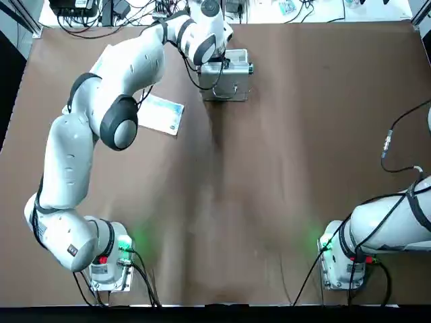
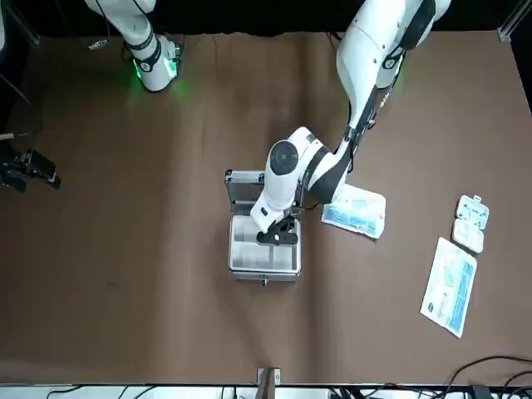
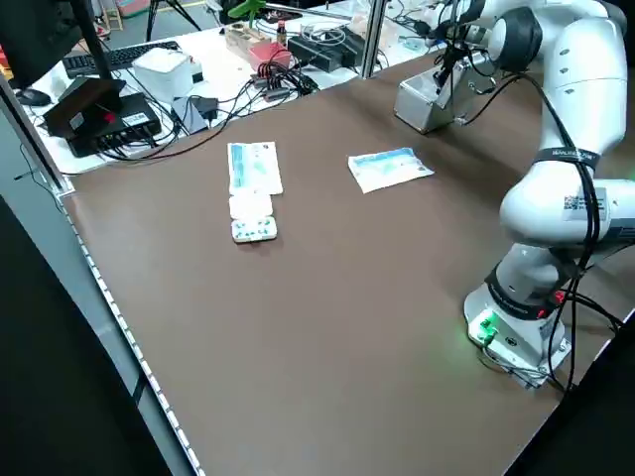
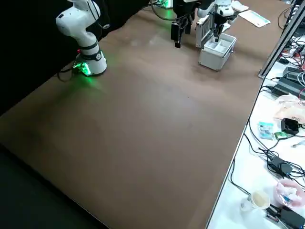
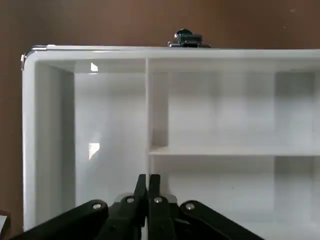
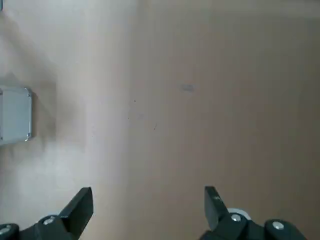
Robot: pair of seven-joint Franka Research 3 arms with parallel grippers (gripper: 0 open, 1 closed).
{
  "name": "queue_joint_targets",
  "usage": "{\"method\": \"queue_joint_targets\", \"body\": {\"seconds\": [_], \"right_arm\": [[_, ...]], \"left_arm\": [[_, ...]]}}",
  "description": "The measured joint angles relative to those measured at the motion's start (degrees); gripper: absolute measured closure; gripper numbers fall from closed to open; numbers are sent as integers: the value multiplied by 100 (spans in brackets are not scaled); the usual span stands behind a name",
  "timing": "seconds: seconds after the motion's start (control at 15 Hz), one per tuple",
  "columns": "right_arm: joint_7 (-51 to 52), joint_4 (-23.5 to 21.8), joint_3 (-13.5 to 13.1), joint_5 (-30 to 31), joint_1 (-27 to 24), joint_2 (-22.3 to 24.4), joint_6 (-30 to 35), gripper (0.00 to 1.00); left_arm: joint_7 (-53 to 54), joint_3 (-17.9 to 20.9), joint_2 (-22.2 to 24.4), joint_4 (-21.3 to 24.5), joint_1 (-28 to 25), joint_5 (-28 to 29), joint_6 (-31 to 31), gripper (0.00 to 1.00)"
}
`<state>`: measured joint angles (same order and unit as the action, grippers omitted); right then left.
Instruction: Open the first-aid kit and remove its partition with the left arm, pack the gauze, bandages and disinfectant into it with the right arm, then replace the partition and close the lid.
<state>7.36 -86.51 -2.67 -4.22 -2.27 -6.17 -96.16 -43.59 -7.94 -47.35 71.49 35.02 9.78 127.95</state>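
Left gripper point(image 5: 148, 181): inside the open case point(image 2: 265, 273), fingers narrow, shut on nothing, just above the thin divider wall of the white tray point(image 5: 220, 150). Tray sits in the case, directly under the gripper; one long compartment beside two smaller ones, split by a cross wall. Lid point(image 2: 244, 188) open, standing up on the robot's side of the gripper. Case latch point(image 5: 186, 39) on the case's opposite side.

Blue-printed packet point(image 2: 355, 209) flat on table, left of left gripper, near the case. Second packet point(image 2: 449, 287) farther left and farther out from the robot, next to a white two-part item point(image 2: 470, 223), also flat.

Right gripper point(image 6: 149, 200): fingers wide, nothing between them, raised above the table point(image 6: 150, 125), off to the case's right, apart from it.
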Motion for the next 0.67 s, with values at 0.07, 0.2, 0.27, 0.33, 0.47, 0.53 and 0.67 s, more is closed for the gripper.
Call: {"method": "queue_joint_targets", "body": {"seconds": [0.07,0.2,0.27,0.33,0.47,0.53,0.67], "right_arm": [[30,0,0,0,-3,0,2,1],[64,0,0,0,-4,0,3,1],[74,0,0,0,-4,0,3,1],[80,0,0,0,-4,0,3,1],[85,0,0,0,-8,0,1,1],[85,0,0,0,-8,0,1,1],[86,0,0,0,-8,0,2,1]], "left_arm": [[0,0,0,-15,0,0,-16,96],[0,1,0,-34,2,0,-40,96],[5,7,0,-40,10,0,-52,96],[6,22,0,-45,25,1,-63,96],[8,86,0,-50,85,5,-75,96],[8,128,0,-52,120,7,-75,96],[8,227,0,-53,211,7,-79,96]]}}
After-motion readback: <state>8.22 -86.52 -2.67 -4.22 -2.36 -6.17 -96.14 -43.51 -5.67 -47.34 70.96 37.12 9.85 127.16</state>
